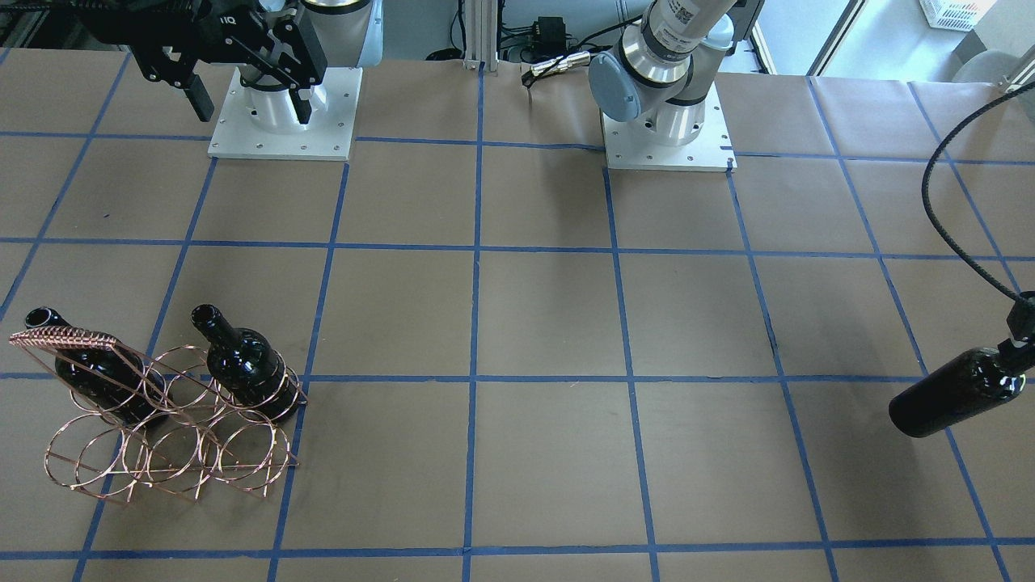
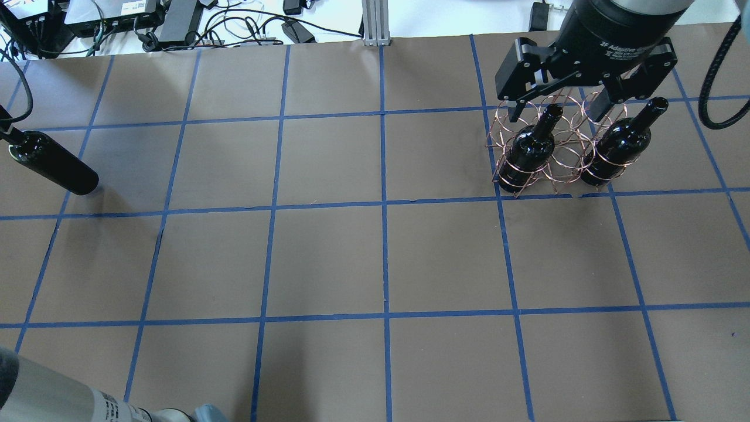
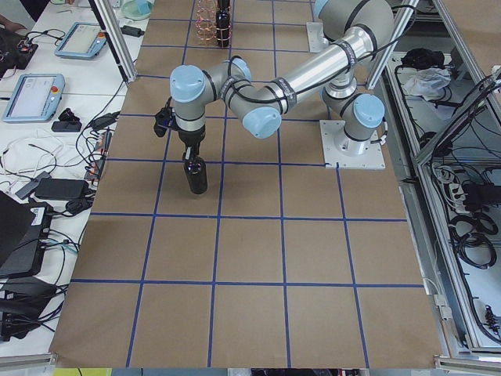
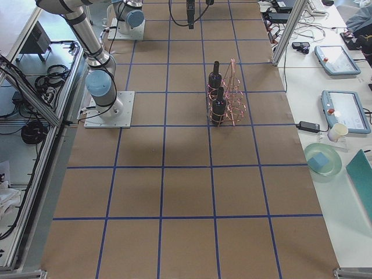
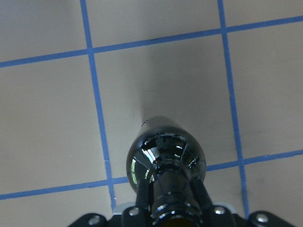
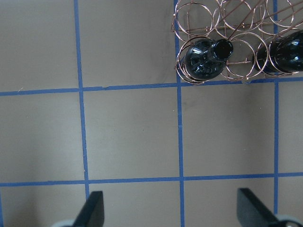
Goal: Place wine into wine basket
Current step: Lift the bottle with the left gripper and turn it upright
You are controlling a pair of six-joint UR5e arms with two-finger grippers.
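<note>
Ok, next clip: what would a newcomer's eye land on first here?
Probably the dark wine bottle held by its neck in the left gripper, upright at the table's far left end, apart from everything else. Then the copper wine basket on the right side, two matching bottles standing in the end rings of its robot-side row, with the right gripper open and empty above the table nearby.

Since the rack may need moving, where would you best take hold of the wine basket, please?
I'd grip the braided handle bar from straight above, jaws across it: it runs along the top of the wine basket, fully exposed. A bottle neck stands near one end.
</note>
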